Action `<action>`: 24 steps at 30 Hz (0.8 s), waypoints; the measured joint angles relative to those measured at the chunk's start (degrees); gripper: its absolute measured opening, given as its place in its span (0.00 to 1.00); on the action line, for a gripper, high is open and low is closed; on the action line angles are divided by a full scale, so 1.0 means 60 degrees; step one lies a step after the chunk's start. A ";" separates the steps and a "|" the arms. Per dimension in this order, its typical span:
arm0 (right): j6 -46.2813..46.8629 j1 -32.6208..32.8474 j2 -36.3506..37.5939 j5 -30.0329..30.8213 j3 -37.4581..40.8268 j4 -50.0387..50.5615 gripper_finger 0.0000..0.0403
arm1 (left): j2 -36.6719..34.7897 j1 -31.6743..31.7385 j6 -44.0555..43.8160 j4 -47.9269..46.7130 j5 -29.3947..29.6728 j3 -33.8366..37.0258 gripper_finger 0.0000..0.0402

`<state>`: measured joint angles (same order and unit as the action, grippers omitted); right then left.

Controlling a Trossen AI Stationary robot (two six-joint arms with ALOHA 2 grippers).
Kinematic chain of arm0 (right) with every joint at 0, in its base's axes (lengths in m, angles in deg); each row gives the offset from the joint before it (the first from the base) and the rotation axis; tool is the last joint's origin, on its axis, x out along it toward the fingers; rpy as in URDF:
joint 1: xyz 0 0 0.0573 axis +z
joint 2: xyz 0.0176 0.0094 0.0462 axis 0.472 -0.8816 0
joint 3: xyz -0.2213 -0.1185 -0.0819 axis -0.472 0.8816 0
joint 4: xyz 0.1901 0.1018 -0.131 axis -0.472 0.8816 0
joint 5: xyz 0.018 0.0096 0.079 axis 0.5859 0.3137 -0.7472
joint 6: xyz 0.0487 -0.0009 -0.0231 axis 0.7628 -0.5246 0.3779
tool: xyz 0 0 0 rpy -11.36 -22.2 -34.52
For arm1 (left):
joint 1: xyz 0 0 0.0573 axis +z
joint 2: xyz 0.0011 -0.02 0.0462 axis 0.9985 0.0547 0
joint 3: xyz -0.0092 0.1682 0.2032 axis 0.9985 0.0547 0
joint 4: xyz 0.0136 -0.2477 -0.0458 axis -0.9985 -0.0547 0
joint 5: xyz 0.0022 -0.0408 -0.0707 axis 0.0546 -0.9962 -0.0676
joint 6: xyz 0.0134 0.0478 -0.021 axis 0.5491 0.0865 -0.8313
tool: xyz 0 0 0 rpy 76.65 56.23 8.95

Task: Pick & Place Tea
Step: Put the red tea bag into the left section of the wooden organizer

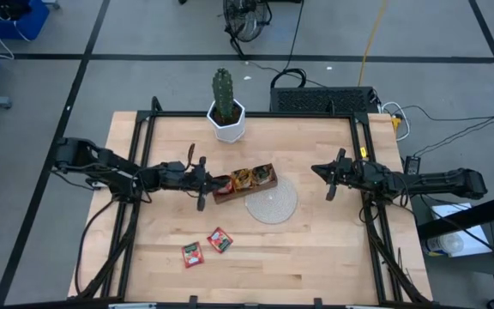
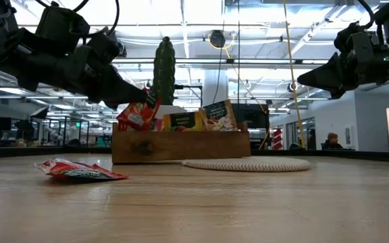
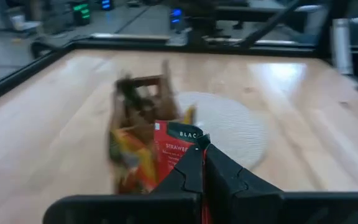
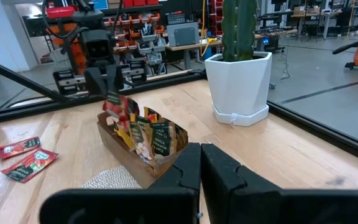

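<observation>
My left gripper (image 1: pixel 202 182) hovers at the left end of the brown wooden tray (image 1: pixel 256 184), shut on a red tea sachet (image 2: pixel 137 116). Several sachets, orange-yellow and grey-white, stand upright in the tray (image 2: pixel 181 145). Two more red sachets (image 1: pixel 193 254) (image 1: pixel 220 239) lie flat on the table nearer the front edge. My right gripper (image 1: pixel 320 170) waits shut in the air to the right of the tray, touching nothing. My left gripper (image 3: pixel 202 155) pinches the red sachet between its two fingers at the sachet's upper part (image 3: pixel 188 146). The fingers slant down from the table's left side. The sachet hangs tilted below the fingers (image 2: pixel 139 101), its lower end (image 4: pixel 118 115) at the tray's left end among the other sachets.
A round woven mat (image 1: pixel 271 204) lies under and right of the tray. A cactus in a white pot (image 1: pixel 226 116) stands behind the tray near the far edge. Black frame rails (image 1: pixel 135 172) run along the table's left and right sides. Bare wood lies along the front.
</observation>
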<state>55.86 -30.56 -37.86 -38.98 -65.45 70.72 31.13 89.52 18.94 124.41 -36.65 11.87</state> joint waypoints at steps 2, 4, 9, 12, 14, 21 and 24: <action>0.0000 0.0004 0.0003 0.0000 0.0000 0.0000 0.00 | 0.0000 0.0000 -0.0093 -0.0176 0.0557 -0.0002 0.02; -0.0003 0.0000 0.0003 0.0000 0.0000 0.0000 0.00 | 0.0000 0.0004 -0.0200 -0.0287 0.1091 -0.0002 0.04; -0.0003 0.0002 0.0003 -0.0001 0.0000 0.0000 0.00 | 0.0000 0.0004 -0.0591 -0.0295 0.1600 0.0000 0.10; 0.0000 0.0000 0.0003 0.0000 0.0000 0.0000 0.00 | 0.0000 0.0000 -0.0749 -0.0306 0.1603 0.0000 0.14; 0.0000 0.0000 0.0003 0.0000 0.0000 0.0000 0.00 | 0.0000 0.0004 -0.0883 -0.0332 0.1604 -0.0001 0.16; -0.0001 0.0003 0.0000 -0.0001 0.0000 0.0000 0.00 | 0.0000 0.0000 -0.1151 -0.0437 0.1736 0.0000 0.28; 0.0000 0.0000 0.0003 0.0000 0.0000 0.0000 0.00 | 0.0000 0.0000 -0.1083 -0.0398 0.1821 -0.0003 0.34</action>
<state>55.86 -30.56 -37.84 -38.98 -65.45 70.72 31.13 89.52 12.44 122.02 -25.73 11.85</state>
